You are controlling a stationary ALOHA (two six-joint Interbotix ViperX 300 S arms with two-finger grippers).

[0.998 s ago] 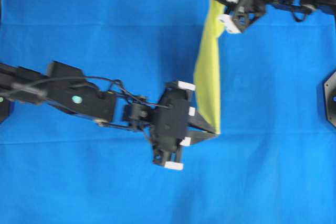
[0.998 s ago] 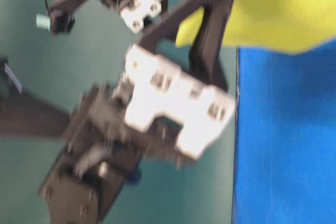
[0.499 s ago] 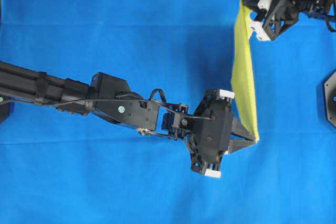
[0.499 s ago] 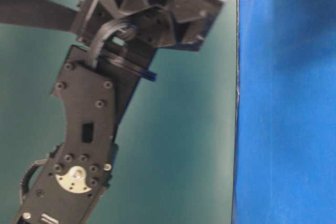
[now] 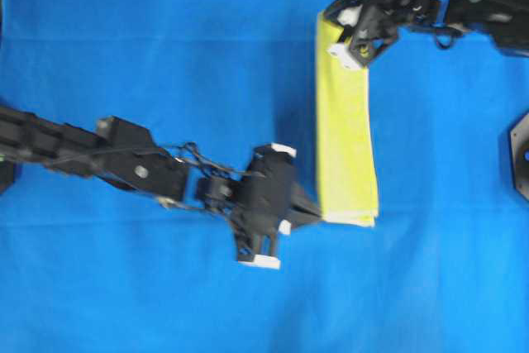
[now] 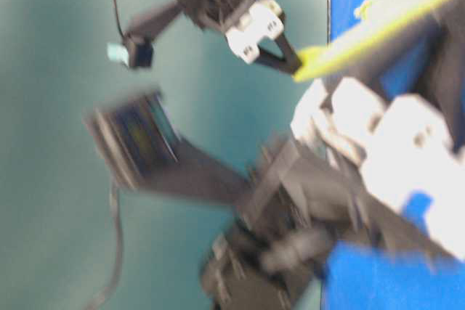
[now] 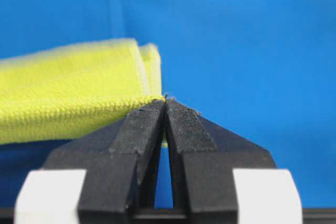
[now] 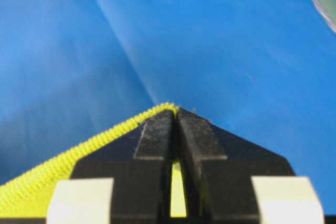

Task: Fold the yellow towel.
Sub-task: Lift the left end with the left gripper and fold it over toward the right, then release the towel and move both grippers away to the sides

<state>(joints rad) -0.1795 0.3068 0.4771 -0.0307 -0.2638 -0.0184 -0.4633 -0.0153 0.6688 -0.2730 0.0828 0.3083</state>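
1. The towel (image 5: 345,130) looks soft, light and limp, so it would sag between holds; corners and hem are the best places to grip.
2. It is held as a narrow folded strip over the blue cloth (image 5: 165,55), right of centre.
3. The left claw (image 5: 318,211) is clamped on its near corner, the right claw (image 5: 336,35) on its far corner.

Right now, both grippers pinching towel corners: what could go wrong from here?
1. Left gripper and right gripper each hold only the hem tip of the yellow towel; either could slip.
2. Layers at the near end sit slightly offset, so release may leave an uneven fold.
3. Low jaws could snag the blue cloth.
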